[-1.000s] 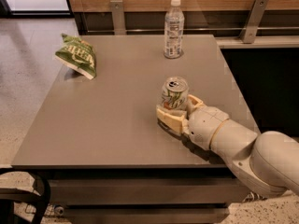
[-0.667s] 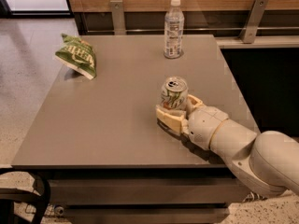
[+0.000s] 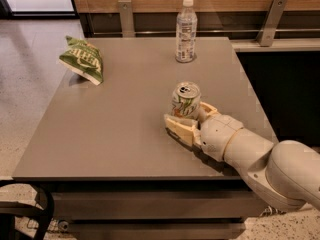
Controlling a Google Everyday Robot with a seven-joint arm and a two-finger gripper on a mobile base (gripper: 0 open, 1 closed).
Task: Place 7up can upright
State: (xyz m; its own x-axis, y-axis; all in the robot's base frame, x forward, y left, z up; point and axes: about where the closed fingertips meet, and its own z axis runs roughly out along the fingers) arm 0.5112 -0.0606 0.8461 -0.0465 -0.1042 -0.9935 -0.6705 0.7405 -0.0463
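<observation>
At the near right edge of the table (image 3: 125, 134), the arm (image 3: 280, 169) comes in from the lower right corner, its thick pale shell hanging past the front edge and its wrist lying low over the tabletop. The gripper (image 3: 186, 116) sits right of the table's middle, well in from the right edge and a fair way back from the front edge. Its fingers (image 3: 179, 129) are open around the can (image 3: 186, 99), one along the near left side at the base and the other behind on the right.

The can stands upright on the tabletop with its shiny top up, the tab opening in view and the logo facing the camera.

Left of the gripper the tabletop runs bare to the left edge and the front left corner, a wide flat stretch. Beyond that edge lies speckled floor (image 3: 25, 74). Past the right edge there is only a dark drop.

Farther back, the bag (image 3: 82, 59) lies crumpled near the far left corner, just beside the left edge, well apart from the can. Bare surface separates the can from the bottle (image 3: 186, 31), which stands upright close to the far edge, almost straight behind the can.

Behind the far edge a wood-panelled wall carries metal brackets (image 3: 126, 16) on both sides of the bottle.
</observation>
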